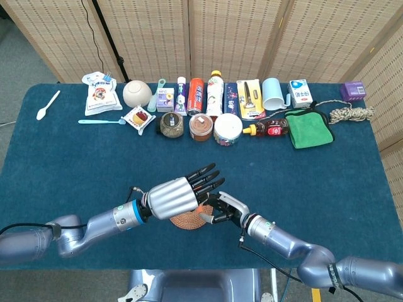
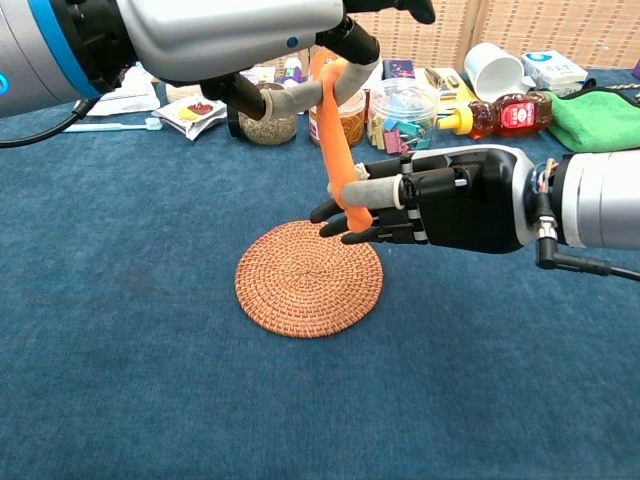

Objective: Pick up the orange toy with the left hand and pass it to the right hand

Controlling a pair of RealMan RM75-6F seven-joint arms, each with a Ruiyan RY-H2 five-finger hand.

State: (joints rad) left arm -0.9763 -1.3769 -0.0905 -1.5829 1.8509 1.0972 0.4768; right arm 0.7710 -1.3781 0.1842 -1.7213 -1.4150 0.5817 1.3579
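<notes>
The orange toy (image 2: 335, 140) is a long, thin piece hanging tilted above the round woven mat (image 2: 300, 285). My left hand (image 2: 230, 35) pinches its upper end from the left. My right hand (image 2: 450, 205) reaches in from the right and wraps its thumb and fingers around the toy's lower end. In the head view the left hand (image 1: 179, 196) covers most of the toy, and the right hand (image 1: 227, 211) sits just beside it over the mat (image 1: 187, 221).
A row of items lines the far side: a clip jar (image 2: 400, 110), syrup bottle (image 2: 505, 113), white mug (image 2: 492, 68), green cloth (image 2: 605, 115), a bowl (image 1: 136, 93) and a rope (image 1: 349, 113). A white spoon (image 1: 47, 104) lies far left.
</notes>
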